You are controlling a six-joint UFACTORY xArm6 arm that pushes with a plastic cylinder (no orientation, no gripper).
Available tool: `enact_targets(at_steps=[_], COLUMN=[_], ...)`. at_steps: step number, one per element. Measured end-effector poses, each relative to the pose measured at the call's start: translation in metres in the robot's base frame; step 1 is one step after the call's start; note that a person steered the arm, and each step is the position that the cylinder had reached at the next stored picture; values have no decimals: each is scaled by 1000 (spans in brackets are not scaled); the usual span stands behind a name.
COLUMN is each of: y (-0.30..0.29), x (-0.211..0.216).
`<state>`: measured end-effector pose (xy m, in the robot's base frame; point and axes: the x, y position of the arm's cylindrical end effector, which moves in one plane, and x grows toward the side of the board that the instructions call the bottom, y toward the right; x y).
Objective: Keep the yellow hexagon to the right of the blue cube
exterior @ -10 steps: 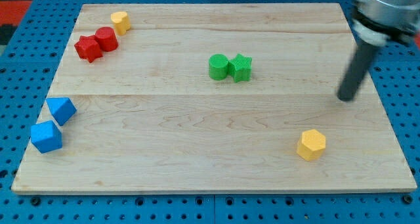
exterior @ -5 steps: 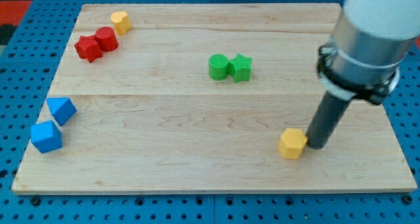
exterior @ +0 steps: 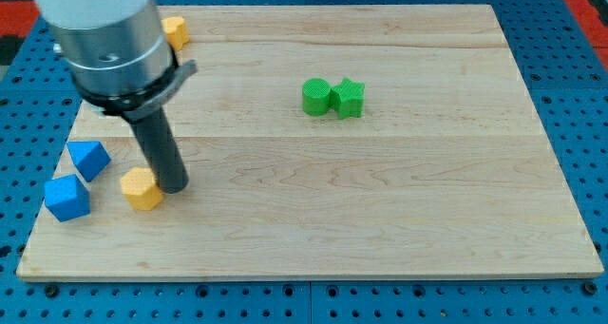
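The yellow hexagon [exterior: 142,189] lies near the board's lower left. My tip [exterior: 175,186] touches its right side. The blue cube [exterior: 66,198] sits just to the view's left of the hexagon, with a small gap between them. A second blue block, wedge-shaped [exterior: 88,159], lies above the cube. The rod's wide grey body hides the upper left of the board.
A green cylinder [exterior: 316,96] and a green star [exterior: 348,98] stand together at upper centre. Another small yellow block [exterior: 174,29] shows at the top left, beside the arm. The wooden board [exterior: 399,229] lies on a blue pegboard.
My tip has swept from the board's right side to its lower left, pushing the yellow hexagon leftward until it sits close to the blue cube. The red blocks are now hidden behind the arm.
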<state>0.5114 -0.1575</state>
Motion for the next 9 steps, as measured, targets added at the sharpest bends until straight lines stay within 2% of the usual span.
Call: enact_targets(at_steps=[2,5,7,8,9], y=[-5,103,106,49,36], x=[-10,-174,-267,-311,-320])
